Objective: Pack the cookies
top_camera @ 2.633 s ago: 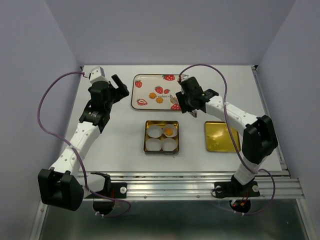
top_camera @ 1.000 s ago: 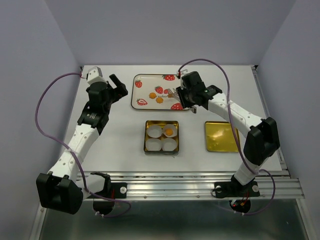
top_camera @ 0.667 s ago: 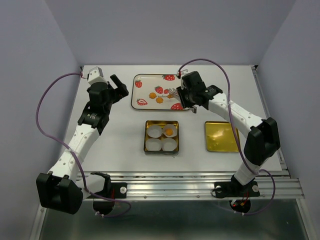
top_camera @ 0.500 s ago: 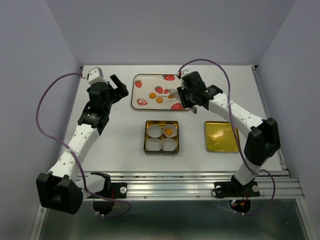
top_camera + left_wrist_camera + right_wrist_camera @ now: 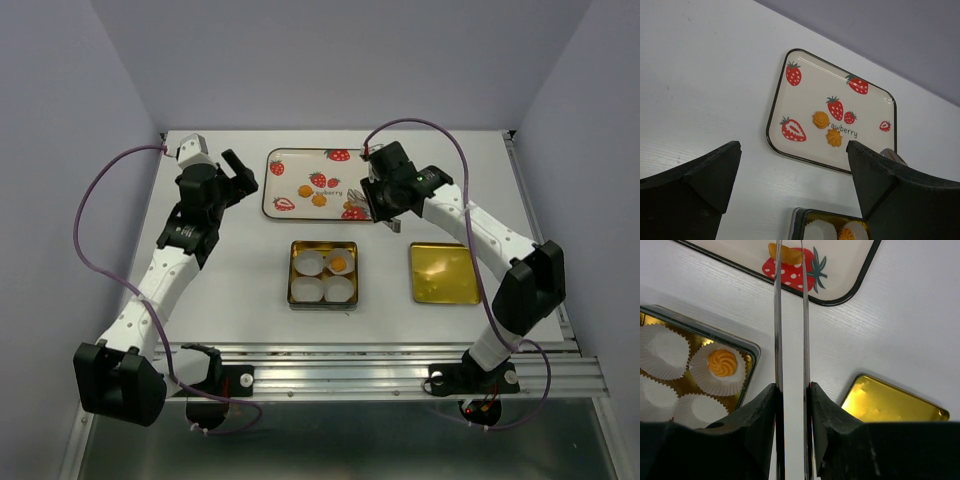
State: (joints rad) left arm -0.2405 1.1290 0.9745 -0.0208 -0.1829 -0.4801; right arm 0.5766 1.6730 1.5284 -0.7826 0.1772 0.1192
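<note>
Shifted slightly rightward and nearer since the earlier frame, the right gripper (image 5: 792,392) is seen over the near right corner of the tray (image 5: 268,190), its fingers pressed tight on the tweezers (image 5: 777,320). A cookie (image 5: 786,253) is pinched between the tweezer tips above a printed strawberry (image 5: 805,265); whether it is lifted clear of the tray cannot be told. One cookie (image 5: 338,263) is already set in a paper cup in the far right compartment of the tin (image 5: 292,275), and the other three cups (image 5: 310,262) are empty. Two cookies (image 5: 305,190) are left lying on the tray, just beside each other near its middle. The left gripper (image 5: 794,150) is held spread and empty, left of the tray. The lid (image 5: 444,272) is laid apart, right of the tin. The task is judged about a quarter done: one packed, one in the tweezers, two to be fetched, and the lid probably to be put on.
</note>
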